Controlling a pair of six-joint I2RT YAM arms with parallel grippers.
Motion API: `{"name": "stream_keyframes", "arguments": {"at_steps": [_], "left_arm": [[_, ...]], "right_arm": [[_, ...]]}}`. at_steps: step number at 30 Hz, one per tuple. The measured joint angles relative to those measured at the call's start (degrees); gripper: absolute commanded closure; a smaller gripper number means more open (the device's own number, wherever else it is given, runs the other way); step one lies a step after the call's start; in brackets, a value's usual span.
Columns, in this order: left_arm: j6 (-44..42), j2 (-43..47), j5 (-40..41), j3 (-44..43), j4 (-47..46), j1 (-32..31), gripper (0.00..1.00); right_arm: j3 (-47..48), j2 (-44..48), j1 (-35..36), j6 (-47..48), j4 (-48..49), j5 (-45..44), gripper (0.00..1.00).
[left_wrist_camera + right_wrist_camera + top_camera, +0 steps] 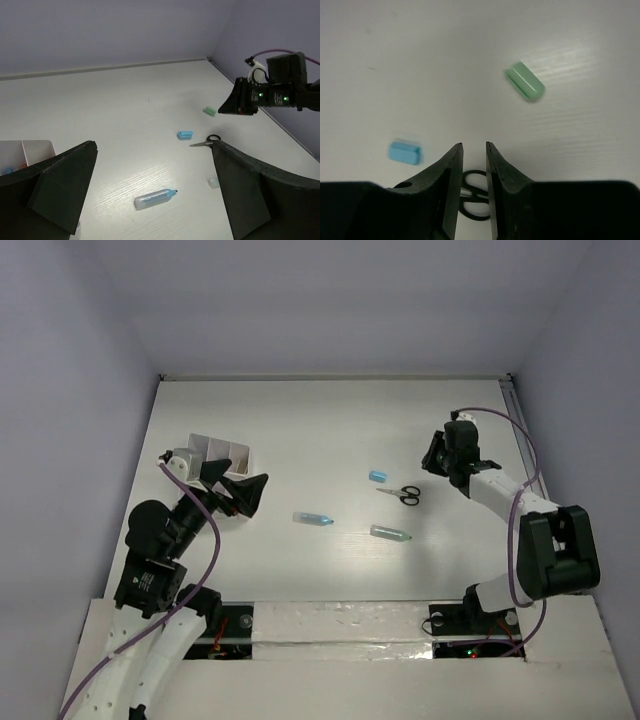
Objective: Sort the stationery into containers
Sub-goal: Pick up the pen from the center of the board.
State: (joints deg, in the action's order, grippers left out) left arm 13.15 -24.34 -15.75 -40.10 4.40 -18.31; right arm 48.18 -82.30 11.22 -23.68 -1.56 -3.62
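Right gripper (474,146): jaws were nearly together, thin slit, nothing in it. Scissors (402,494) lay on the table under its fingers. Green block (524,81) sat ahead-right of the tips, blue block (404,151) just left of them. Left gripper (154,145) was spread wide and empty. Clear capsule (154,198) lay on the table between its fingers, white divided box (30,150) by its left finger.
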Motion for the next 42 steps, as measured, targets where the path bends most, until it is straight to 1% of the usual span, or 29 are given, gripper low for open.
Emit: {"name": "stream_keyframes", "arguments": {"at_steps": [2, 5, 11, 14, 18, 20, 22, 26, 30, 35, 37, 42], "left_arm": [[-0.02, 0.2, 0.2, 0.0, 0.2, -0.31, 0.01], [-0.04, 0.74, 0.46, 0.0, 0.37, -0.87, 0.01], [-0.02, 0.96, 0.7, 0.0, 0.66, -1.62, 0.01], [0.0, -0.35, 0.57, 0.0, 0.7, -1.62, 0.01], [0.0, -3.96, 0.46, 0.0, 1.11, -1.62, 0.01], [0.0, -6.58, 0.39, 0.0, 1.29, -1.62, 0.01], [0.0, -9.62, 0.55, 0.0, 1.62, -1.62, 0.01], [-0.04, -16.11, 0.52, 0.0, 1.88, -2.73, 0.01], [-0.5, -24.11, 0.44, -0.13, 2.49, -5.86, 0.01], [-2.38, -37.29, 6.01, -4.15, 7.54, -13.62, 0.27], [-3.69, -42.42, 8.28, -6.4, 9.09, -16.96, 0.29], [-6.32, -52.52, 14.05, -10.03, 11.17, -24.28, 0.23]], "right_arm": [[-0.02, -2.51, -1.46, 0.52, -3.17, -0.48, 0.66], [-0.11, -5.29, -1.4, 1.16, -6.21, -0.15, 0.65], [-1.36, -4.2, -0.59, 2.29, -6.21, 5.84, 0.64], [-0.98, -2.27, 2.21, 3.17, -7.06, 7.17, 0.64], [0.2, -0.31, 8.72, 4.46, -7.63, 9.27, 0.64], [0.35, 0.81, 11.5, 4.66, -7.74, 9.79, 0.64], [0.04, 2.67, 12.59, 4.66, -8.09, 10.97, 0.64], [-1.36, 8.72, 12.41, 4.55, -7.82, 12.81, 0.64], [-3.23, 13.97, 12.26, 4.22, -6.49, 14.53, 0.63], [-7.89, 19.43, 12.26, 3.32, -4.17, 15.67, 0.63], [-9.35, 20.74, 12.26, 2.99, -3.48, 15.67, 0.62], [-11.78, 23.76, 12.26, 2.01, -2.19, 16.09, 0.62]]}}
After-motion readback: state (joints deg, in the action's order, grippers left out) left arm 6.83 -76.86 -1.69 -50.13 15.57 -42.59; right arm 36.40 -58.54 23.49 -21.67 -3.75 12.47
